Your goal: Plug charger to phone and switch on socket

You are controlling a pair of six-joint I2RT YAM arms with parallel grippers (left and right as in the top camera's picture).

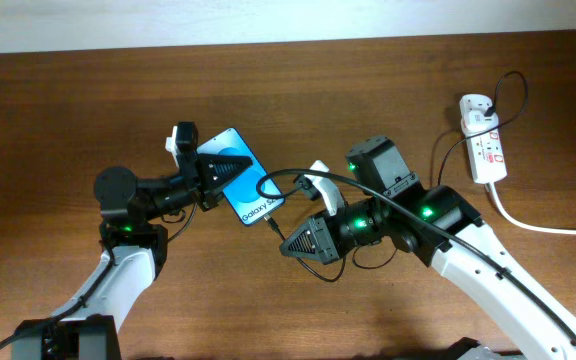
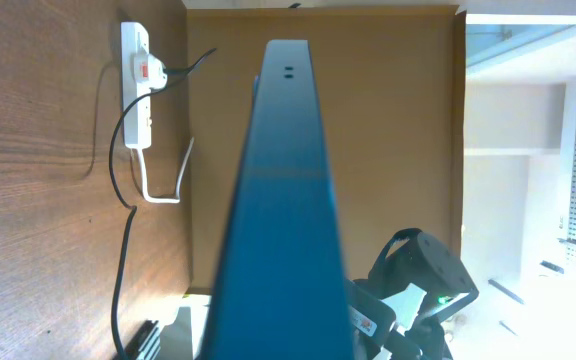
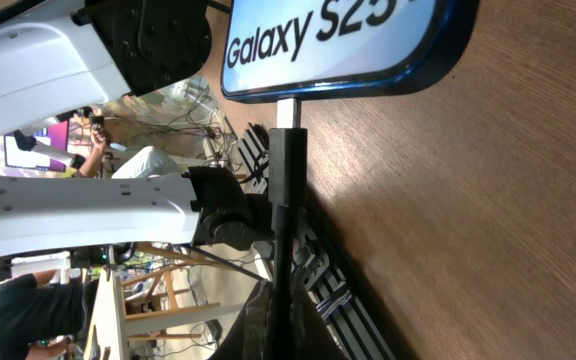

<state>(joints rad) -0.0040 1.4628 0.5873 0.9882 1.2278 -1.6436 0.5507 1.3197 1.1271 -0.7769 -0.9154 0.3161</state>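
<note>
As the plug tip [image 3: 288, 110] of the charger [image 3: 288, 180] stands in line with the bottom edge of the phone [image 1: 240, 178] and meets it, I judge the step in hand to be the insertion; switching on the socket [image 1: 483, 140] comes after. The left gripper [image 1: 220, 170] has its fingers pinched on the phone near its upper end, holding it slanted, screen up, over the middle of the tabletop [image 1: 68, 110]. The right gripper [image 1: 288, 238] has its fingers pinched on the charger's cable behind the black plug body, just beside the phone's lower end. The next move, in my estimate, calls for a straight push along the plug's own axis while the left arm braces the phone, with no sideways drift at the port. The right wrist view alone shows the joint closely: a short bright length of the tip is exposed between plug body and phone, so I take it as not fully home, though I cannot tell how deep it sits. The left wrist view shows the phone edge-on and the socket beyond with its red switch, whose position I cannot read, but it hides the plug entirely. Only the overhead view shows both arms together, the socket lying well apart at the far right, and the white cord [image 1: 548, 228] running off from it.
</note>
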